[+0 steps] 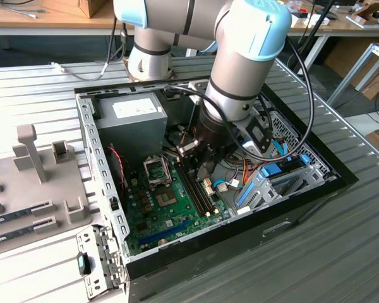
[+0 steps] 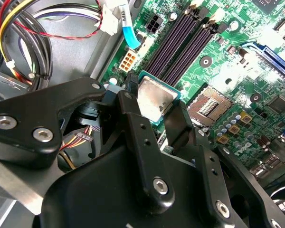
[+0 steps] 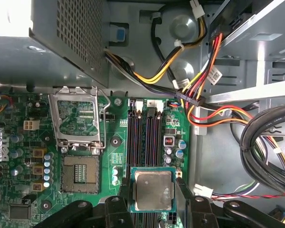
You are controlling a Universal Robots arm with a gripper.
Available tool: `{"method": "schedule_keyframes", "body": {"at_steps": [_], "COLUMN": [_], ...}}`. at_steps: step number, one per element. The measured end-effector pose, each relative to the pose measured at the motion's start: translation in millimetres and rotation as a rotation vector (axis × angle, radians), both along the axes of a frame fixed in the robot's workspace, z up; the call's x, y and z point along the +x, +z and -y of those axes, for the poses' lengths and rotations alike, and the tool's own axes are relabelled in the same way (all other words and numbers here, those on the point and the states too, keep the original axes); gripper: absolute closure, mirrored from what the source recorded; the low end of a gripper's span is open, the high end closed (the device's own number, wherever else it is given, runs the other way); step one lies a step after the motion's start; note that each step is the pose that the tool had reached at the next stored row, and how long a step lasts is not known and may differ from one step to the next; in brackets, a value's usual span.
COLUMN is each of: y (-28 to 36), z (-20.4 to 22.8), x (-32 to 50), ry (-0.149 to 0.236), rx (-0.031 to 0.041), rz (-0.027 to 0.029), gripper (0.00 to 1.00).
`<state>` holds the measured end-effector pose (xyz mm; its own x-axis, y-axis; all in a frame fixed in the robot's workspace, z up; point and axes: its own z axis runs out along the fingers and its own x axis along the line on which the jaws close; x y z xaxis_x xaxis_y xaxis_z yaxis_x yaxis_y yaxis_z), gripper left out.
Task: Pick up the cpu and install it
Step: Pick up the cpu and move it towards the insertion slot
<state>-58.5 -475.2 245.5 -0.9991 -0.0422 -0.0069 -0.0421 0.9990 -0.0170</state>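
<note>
gripper (image 3: 152, 199) is clamped on the cpu (image 3: 152, 190), one black finger (image 3: 125, 204) on each side of the chip; silvery top w/ thin green rim faces up. in the second wrist view the cpu (image 2: 154, 98) sits between the two fingers (image 2: 133, 123) of the gripper (image 2: 154, 111), tilted a bit in the picture, above the board, not touching it.

cpu is held over the memory slots (image 3: 145, 135), beside the socket (image 3: 80, 173), not over it. socket is bare, pins showing, w/ its metal frame (image 3: 78, 118) flipped open next to it. in the second wrist view the socket (image 2: 209, 105) is just past the chip's edge.

in the exterior view the arm (image 1: 240, 69) reaches down into the open pc case (image 1: 316, 189) on the grey table (image 1: 341, 252); gripper (image 1: 199, 154) is low over the green board (image 1: 158, 211), near the slots. power supply (image 1: 129, 123) at the back of the case, cable bundle (image 3: 194, 95) running from it. grey fixture (image 1: 35, 170) w/ slots lies on the table at the exterior view's left, right beside the case.
</note>
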Motion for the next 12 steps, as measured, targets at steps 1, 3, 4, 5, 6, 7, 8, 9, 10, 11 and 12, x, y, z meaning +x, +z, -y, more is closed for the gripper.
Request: {"method": "schedule_keyframes", "body": {"at_steps": [1,3,4,5,6,7,8,9,10,11,12], "y": [-0.7,-1.9,-2.4,-3.0,-3.9,-4.7,-5.2,-5.7,-6.4,-7.1,-7.6], "z": [0.0,0.0,0.0,0.0,0.0,0.0,0.0,0.0,0.0,0.0,0.0], "x": [0.0,0.0,0.0,0.0,0.0,0.0,0.0,0.0,0.0,0.0,0.0], "ry": [0.0,0.0,0.0,0.0,0.0,0.0,0.0,0.0,0.0,0.0,0.0], "rx": [0.0,-0.0001,0.0,0.0,0.0,0.0,0.0,0.0,0.0,0.0,0.0], "rz": [0.0,0.0,0.0,0.0,0.0,0.0,0.0,0.0,0.0,0.0,0.0], "gripper": [0.53,0.53,0.53,0.53,0.53,0.53,0.53,0.53,0.53,0.53,0.53]}}
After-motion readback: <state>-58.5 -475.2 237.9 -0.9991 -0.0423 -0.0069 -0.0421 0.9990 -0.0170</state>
